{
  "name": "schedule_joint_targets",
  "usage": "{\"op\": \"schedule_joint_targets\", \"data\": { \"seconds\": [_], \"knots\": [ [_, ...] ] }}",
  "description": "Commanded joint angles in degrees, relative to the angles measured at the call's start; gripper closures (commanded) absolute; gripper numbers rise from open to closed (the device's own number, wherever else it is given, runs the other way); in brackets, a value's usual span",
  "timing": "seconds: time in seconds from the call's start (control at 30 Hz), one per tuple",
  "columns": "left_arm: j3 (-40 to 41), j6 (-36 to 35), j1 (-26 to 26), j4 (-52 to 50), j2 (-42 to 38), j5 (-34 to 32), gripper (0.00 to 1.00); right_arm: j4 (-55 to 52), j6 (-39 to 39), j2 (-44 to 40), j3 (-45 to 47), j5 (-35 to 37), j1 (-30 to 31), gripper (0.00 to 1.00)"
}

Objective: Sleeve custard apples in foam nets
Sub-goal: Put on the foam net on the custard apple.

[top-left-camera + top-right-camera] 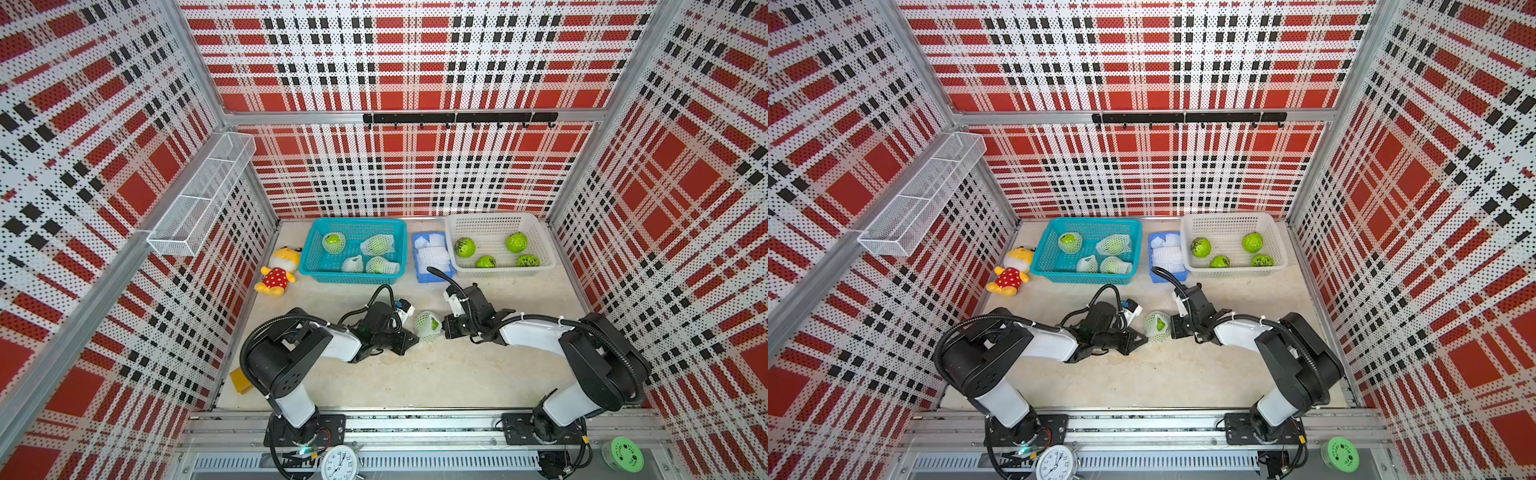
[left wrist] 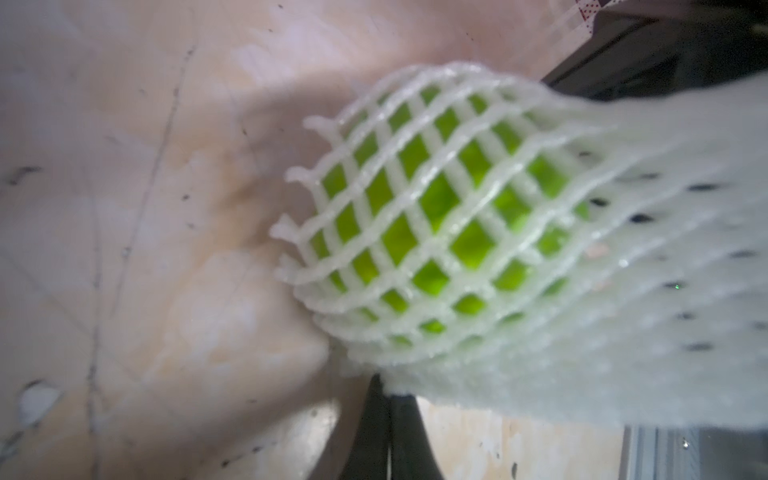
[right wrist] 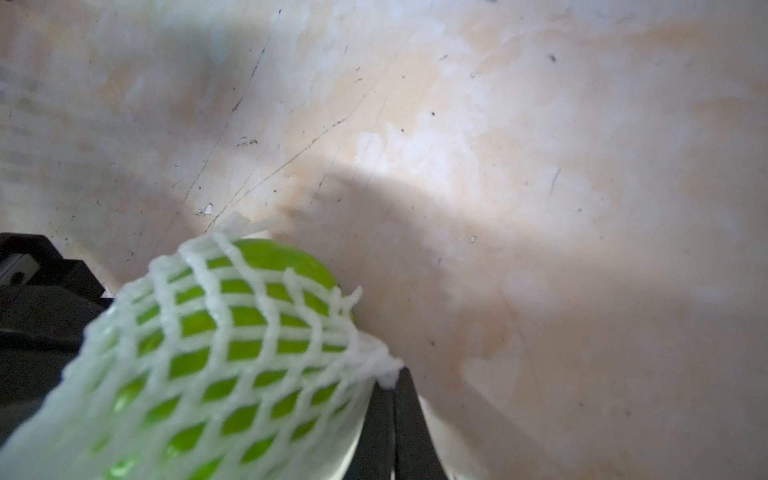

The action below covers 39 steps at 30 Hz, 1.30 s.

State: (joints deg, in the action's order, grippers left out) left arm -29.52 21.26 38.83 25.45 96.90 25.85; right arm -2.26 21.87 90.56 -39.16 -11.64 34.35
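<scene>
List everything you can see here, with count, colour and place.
Bare bumpy green custard apples: four, dark-patched, in the white plastic lattice basket, back right.
Netted custard apples: four, in the teal plastic basket, back left.
Spare white foam mesh nets: a pile, in the blue tray between baskets.
Part-sleeved custard apple in a foam net: one, on the beige table, between the grippers.
Plush toy: one, yellow and red, left of teal basket.
Yellow block: one, front left.
Wire mesh shelf: one, white, left wall.
Hook rail: one, black, back wall.
Alarm clock: one, white, front rail.
Round disc: one, green, front right.
Left gripper, right gripper: black, each pinching that net.
</scene>
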Motion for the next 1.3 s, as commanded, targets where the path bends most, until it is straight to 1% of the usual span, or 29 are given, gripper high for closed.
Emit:
{"op": "schedule_joint_targets", "data": {
  "seconds": [0.0,0.03,0.07,0.1,0.2,0.27,0.3,0.33,0.4,0.47,0.57,0.63,0.67,0.7,0.73,0.83,0.97,1.03,1.13,1.27],
  "knots": [
    [0.4,0.8,-0.6,-2.8,-1.6,-3.1,0.70,0.0,-1.6,1.6,-2.0,-0.9,-0.3,1.00],
    [0.5,0.7,-0.5,-2.8,-2.0,-3.2,0.66,0.0,-1.7,1.7,-2.2,-1.1,-0.3,1.00],
    [0.8,0.7,-0.5,-2.8,-2.4,-3.4,0.57,0.0,-1.7,1.9,-2.4,-1.1,-0.3,1.00],
    [1.1,0.7,-0.4,-2.8,-3.0,-3.7,0.52,-0.1,-1.8,2.0,-2.6,-1.1,-0.2,1.00],
    [2.6,1.1,-0.4,-2.9,-5.3,-5.2,0.43,-0.4,-2.1,2.1,-3.1,-1.0,-0.3,1.00],
    [4.0,1.8,-0.4,-2.9,-7.6,-7.1,0.43,-0.5,-2.3,2.1,-3.3,-0.9,-0.3,1.00],
    [4.8,2.2,-0.5,-2.9,-9.1,-8.0,0.39,-0.5,-2.3,2.2,-3.5,-0.9,-0.4,1.00],
    [5.4,2.5,-0.5,-2.9,-10.9,-8.6,0.38,-0.6,-2.4,2.2,-3.6,-1.0,-0.4,1.00],
    [6.6,2.9,-0.4,-3.7,-14.9,-10.8,0.37,-0.7,-2.5,2.4,-3.9,-1.1,-0.3,1.00],
    [6.9,2.3,-0.4,-5.2,-19.0,-12.2,0.37,-0.6,-2.5,2.7,-4.1,-1.3,-0.3,1.00],
    [5.9,0.6,-0.6,-7.0,-24.0,-13.2,0.32,-0.5,-2.5,2.7,-4.4,-1.7,-0.4,1.00],
    [3.6,-0.8,-0.9,-8.3,-23.6,-11.9,0.25,-0.3,-2.5,2.9,-4.6,-1.8,-0.5,1.00],
    [2.7,-1.1,-0.9,-8.4,-22.4,-11.6,0.22,-0.4,-2.6,2.9,-4.7,-1.8,-0.5,0.99],
    [1.6,-1.0,-0.9,-8.3,-20.6,-11.1,0.21,-0.3,-2.7,3.0,-4.8,-1.9,-0.5,0.96],
    [0.6,-1.1,-0.7,-8.1,-18.9,-10.9,0.21,-0.3,-2.6,3.0,-4.9,-1.9,-0.4,0.92],
    [-1.0,0.0,0.1,-5.4,-14.4,-10.3,0.23,0.0,-2.5,3.3,-5.1,-2.1,-0.4,0.85],
    [-2.5,0.4,1.4,-3.9,-10.7,-10.9,0.25,0.2,-2.4,3.3,-5.1,-2.2,-0.4,0.74],
    [-3.0,0.6,1.5,-3.2,-8.9,-10.4,0.28,0.2,-2.4,3.4,-5.2,-2.1,-0.4,0.72],
    [-2.7,1.1,1.4,-1.3,-7.3,-10.1,0.34,0.2,-2.4,3.3,-5.3,-2.1,-0.5,0.70],
    [-2.6,2.0,1.5,0.9,-5.6,-9.6,0.49,0.0,-2.5,3.3,-5.3,-1.8,-0.5,0.68]
  ]
}}
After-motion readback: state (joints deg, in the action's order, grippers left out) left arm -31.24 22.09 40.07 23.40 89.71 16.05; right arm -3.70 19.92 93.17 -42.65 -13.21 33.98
